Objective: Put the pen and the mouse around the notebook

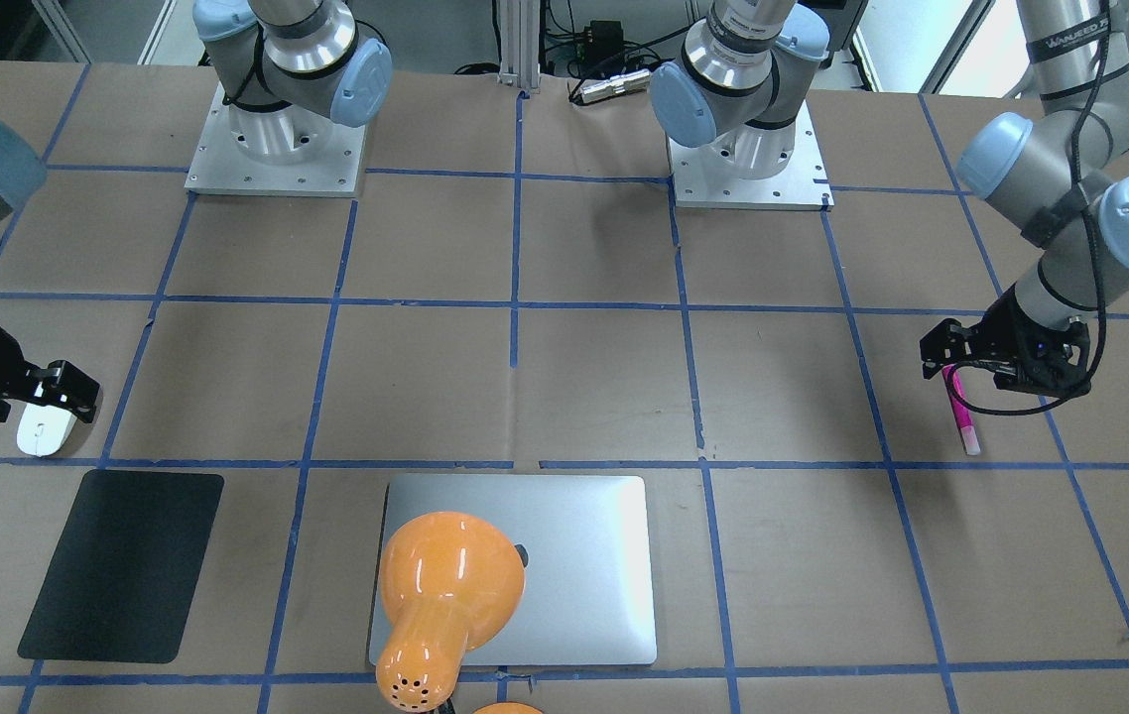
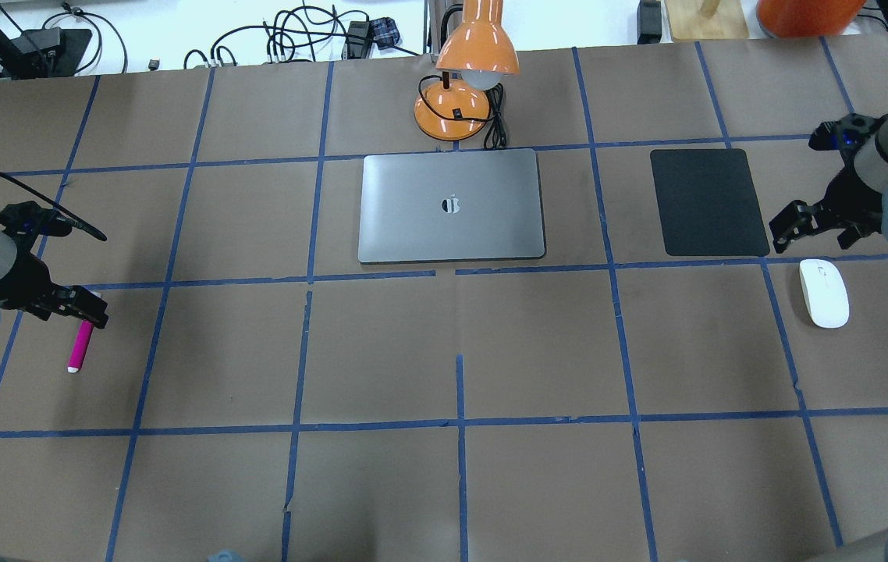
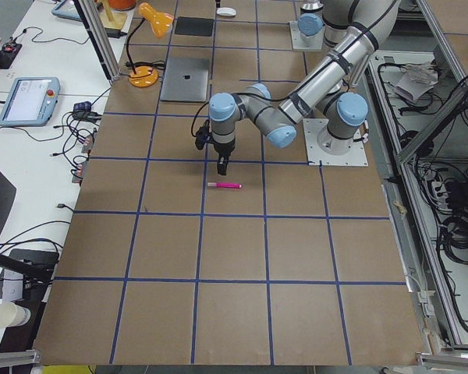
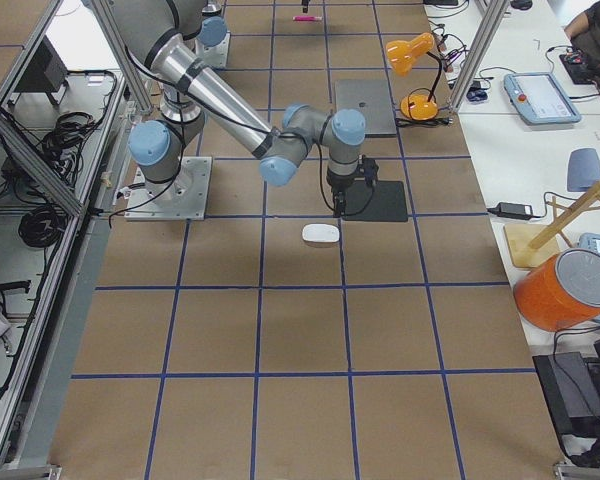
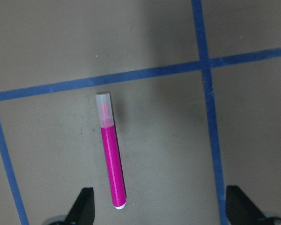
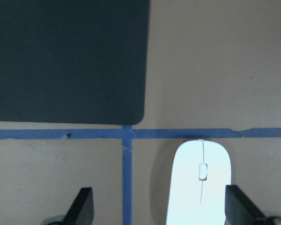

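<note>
We see an orange dome-shaded desk lamp [image 2: 466, 78] just beyond the large flat silver-grey metal notebook [image 2: 452, 204]. A matte black rectangular pad [image 2: 708, 201] lies near it on the brown paper table [image 2: 538, 351] gridded with blue tape. The slim magenta-pink pen [image 5: 112, 164], with its pale translucent cap, lies between the parted fingers of the left gripper [image 5: 161, 208], nearer one; they seem not to touch it. The smooth oval white mouse [image 6: 200, 185] lies just off the pad's corner, between the spread fingers of the right gripper [image 6: 159, 208]. Both things are well apart from the notebook.
</note>
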`<state>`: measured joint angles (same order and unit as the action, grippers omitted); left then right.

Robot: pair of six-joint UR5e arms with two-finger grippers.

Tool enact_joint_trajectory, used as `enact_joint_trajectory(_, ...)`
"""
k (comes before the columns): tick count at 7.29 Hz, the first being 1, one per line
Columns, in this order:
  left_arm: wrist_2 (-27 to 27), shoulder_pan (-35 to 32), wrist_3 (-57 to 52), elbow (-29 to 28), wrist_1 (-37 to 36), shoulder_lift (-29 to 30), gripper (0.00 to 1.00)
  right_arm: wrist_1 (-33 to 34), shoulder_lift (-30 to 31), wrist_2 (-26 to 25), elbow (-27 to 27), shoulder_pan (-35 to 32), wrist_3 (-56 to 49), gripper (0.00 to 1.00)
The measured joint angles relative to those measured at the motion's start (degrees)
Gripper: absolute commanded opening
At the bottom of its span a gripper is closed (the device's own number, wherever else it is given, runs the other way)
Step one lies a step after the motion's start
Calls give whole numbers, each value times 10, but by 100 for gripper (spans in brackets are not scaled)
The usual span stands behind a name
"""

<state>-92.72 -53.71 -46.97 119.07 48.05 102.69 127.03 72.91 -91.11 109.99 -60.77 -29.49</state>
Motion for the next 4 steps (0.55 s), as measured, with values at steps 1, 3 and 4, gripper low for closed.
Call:
enact_joint_trajectory(1,0,14,-23,14,-34,22,94,15,-17,-2,6,17,-24,100)
enact_joint_trajectory(3,-1,30,-36,24,-54,50,27,22,-28,-11,14,30,-53,100)
enact_joint_trajectory(4,-1,33,-37,24,-60,56,0,23,-29,-17,22,32,-57,100)
